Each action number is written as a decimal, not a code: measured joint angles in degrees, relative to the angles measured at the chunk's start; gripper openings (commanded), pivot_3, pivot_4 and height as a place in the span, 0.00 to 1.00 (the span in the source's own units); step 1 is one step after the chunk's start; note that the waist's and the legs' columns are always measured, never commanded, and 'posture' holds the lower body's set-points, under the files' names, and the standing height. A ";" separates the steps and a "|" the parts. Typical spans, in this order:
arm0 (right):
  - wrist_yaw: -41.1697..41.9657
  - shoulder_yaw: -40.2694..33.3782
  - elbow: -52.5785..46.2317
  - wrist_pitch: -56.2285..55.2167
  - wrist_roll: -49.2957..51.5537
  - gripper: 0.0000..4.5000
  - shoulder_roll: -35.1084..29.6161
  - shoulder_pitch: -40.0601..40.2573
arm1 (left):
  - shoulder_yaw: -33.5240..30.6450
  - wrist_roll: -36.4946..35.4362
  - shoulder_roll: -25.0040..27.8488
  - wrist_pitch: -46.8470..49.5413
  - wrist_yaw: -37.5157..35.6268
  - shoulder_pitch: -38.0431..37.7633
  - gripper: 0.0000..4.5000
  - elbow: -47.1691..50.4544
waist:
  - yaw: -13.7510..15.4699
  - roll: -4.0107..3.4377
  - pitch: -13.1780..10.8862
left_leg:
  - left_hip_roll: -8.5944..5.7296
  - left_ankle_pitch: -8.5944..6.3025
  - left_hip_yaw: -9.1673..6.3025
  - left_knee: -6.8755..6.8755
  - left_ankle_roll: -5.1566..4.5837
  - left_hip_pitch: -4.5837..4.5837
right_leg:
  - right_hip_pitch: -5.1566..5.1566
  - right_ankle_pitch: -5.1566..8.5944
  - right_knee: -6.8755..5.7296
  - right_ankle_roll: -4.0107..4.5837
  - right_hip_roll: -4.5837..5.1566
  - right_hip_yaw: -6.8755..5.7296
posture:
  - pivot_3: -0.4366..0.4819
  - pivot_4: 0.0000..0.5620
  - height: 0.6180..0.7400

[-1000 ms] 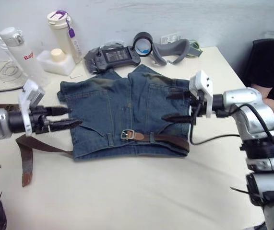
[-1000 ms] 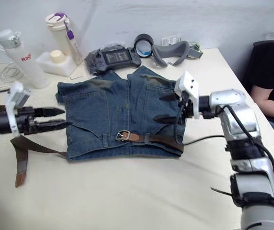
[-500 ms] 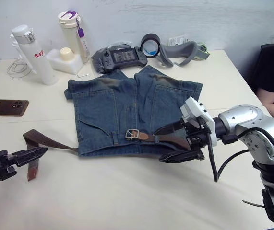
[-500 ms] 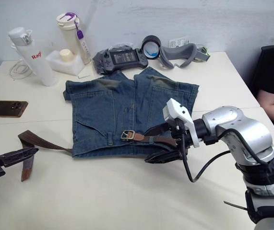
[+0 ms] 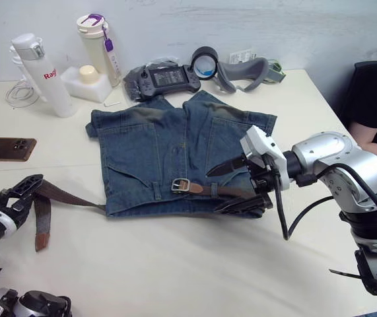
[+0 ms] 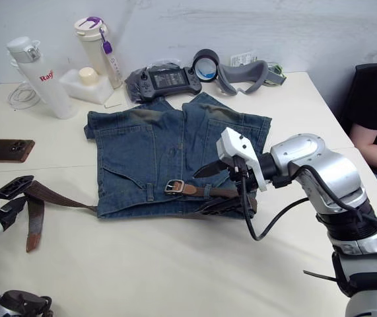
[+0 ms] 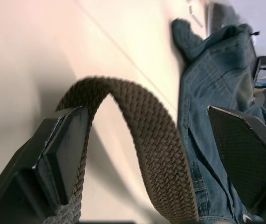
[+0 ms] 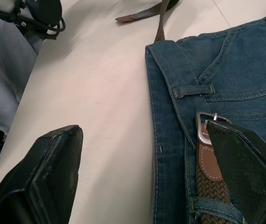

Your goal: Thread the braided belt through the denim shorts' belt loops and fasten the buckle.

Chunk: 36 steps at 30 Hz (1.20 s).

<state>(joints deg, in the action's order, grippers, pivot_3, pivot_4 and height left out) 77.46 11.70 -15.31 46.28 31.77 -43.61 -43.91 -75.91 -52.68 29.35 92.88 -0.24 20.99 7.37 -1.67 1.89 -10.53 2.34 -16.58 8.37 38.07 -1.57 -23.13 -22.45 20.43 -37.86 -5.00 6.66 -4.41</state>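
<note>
Shorts (image 5: 168,158) flat at table (image 5: 175,264) centre, waistband toward 6 o'clock. Belt (image 5: 69,196) runs along it, buckle (image 5: 179,185) mid-waistband, free tail trailing out toward 9 o'clock. Left gripper (image 7: 146,154) open, straddling the tail's raised bend (not pinching). Right gripper (image 5: 238,188) open over the waistband at 3 o'clock. Best close low on the bend, feed tail flat toward the nearest loop (image 8: 192,89).

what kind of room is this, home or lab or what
Probably an office or lab workspace: a plain cream table against a bare wall, with a handheld controller, a VR-type head strap and drink bottles along the back.
</note>
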 measured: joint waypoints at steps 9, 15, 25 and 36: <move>-0.92 1.09 2.27 -1.53 -1.35 1.00 1.09 -0.74 | -0.32 -5.88 -1.67 0.07 13.17 4.91 0.99 -3.98 | 0.06 0.11 0.01 | 0.00 0.00 0.00 0.03 0.01 0.00 | 0.00 0.00 -0.03 0.00 0.00 0.01 | 0.48 0.27 1.00; -1.08 1.19 3.39 -2.54 -2.06 1.00 0.99 -0.81 | -0.46 -9.85 -1.67 0.07 18.24 5.57 0.99 -6.35 | 0.03 0.15 0.00 | 0.01 -0.01 0.00 0.01 0.02 0.00 | -0.01 0.00 -0.02 0.00 -0.02 0.00 | 0.48 0.27 1.00; -2.42 1.02 0.97 -2.47 -2.31 1.00 -0.56 1.08 | -1.29 -20.95 -1.44 -0.09 25.99 2.85 0.99 -8.58 | -0.06 0.19 0.01 | 0.01 -0.03 0.02 0.00 0.07 0.00 | -0.02 0.00 0.01 0.00 -0.02 0.02 | 0.48 0.27 1.00; -2.29 2.96 2.36 -4.08 -2.44 1.00 2.54 0.89 | 12.00 -58.20 6.52 -20.97 38.21 -24.91 0.99 -4.73 | 0.19 0.18 0.00 | -0.06 -0.20 -0.14 -0.04 0.27 0.07 | 0.04 0.02 0.25 0.07 0.16 0.04 | 0.48 0.27 1.00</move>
<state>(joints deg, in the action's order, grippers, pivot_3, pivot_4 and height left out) 75.17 14.66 -12.95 42.19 29.33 -41.07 -43.01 -63.91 -110.89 35.87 71.91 37.97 -3.92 2.65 -1.48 2.07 -10.53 2.28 -16.77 8.23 38.03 -1.30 -23.06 -22.41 20.45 -37.61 -4.93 6.82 -4.37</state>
